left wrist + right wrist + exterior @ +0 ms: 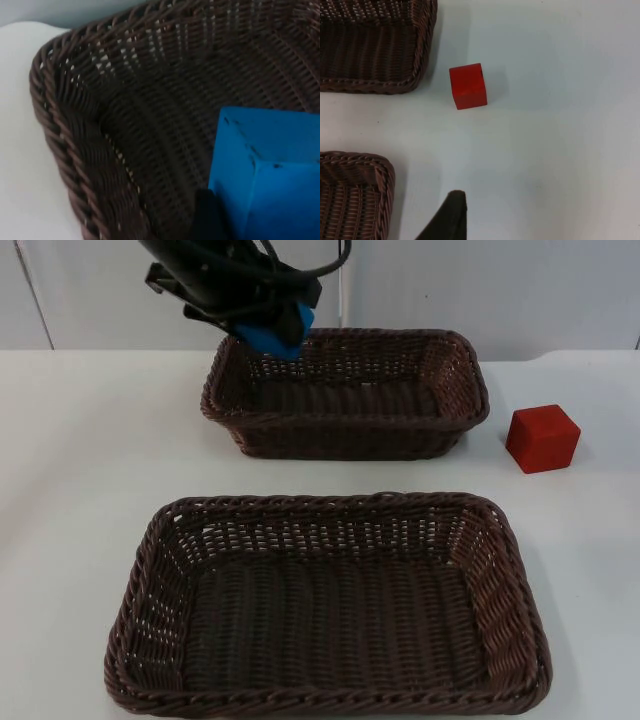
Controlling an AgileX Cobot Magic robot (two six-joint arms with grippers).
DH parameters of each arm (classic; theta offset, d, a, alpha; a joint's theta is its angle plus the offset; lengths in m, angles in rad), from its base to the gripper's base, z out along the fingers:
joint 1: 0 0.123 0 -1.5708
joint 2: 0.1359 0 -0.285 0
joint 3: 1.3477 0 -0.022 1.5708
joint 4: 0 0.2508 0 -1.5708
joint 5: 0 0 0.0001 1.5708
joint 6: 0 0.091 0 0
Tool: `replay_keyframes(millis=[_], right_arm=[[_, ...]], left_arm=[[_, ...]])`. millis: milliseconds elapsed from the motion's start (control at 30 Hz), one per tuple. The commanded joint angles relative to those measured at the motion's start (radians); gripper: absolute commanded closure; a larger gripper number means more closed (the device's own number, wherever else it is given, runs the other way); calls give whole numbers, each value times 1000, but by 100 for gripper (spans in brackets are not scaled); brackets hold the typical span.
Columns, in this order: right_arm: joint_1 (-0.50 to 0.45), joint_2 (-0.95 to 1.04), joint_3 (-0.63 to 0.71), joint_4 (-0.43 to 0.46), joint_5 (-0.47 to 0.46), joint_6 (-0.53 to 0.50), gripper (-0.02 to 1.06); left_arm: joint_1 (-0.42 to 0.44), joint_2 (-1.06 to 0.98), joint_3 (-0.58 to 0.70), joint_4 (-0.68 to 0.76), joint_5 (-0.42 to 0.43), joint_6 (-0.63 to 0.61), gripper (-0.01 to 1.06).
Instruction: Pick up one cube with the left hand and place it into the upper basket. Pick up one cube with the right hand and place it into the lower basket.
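My left gripper is shut on a blue cube and holds it over the far left corner of the upper basket. In the left wrist view the blue cube hangs above the woven inside of the upper basket. A red cube rests on the white table to the right of that basket. The right wrist view looks down on the red cube from some height, with one black fingertip well short of it. The lower basket stands near the front, with nothing in it.
In the right wrist view, corners of the upper basket and the lower basket flank bare white table around the red cube. A grey partition wall closes off the table behind the upper basket.
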Motion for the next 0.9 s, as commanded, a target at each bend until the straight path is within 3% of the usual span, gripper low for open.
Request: replay_keyframes(millis=[0, 533, 733, 867], right_arm=[[2, -3, -7, -4, -16, -3, -1], [2, -3, -7, -8, -24, -3, -1], [2, -3, 18, -8, -46, -3, -1], [2, -3, 39, -8, -66, -3, -1]], left_arm=[[-9, 31, -51, -22, -7, 2, 105], [-27, 190, -192, -42, -46, 4, 105], [-43, 225, -198, -32, -130, 32, 105], [-48, 239, -198, -28, -136, 32, 105]])
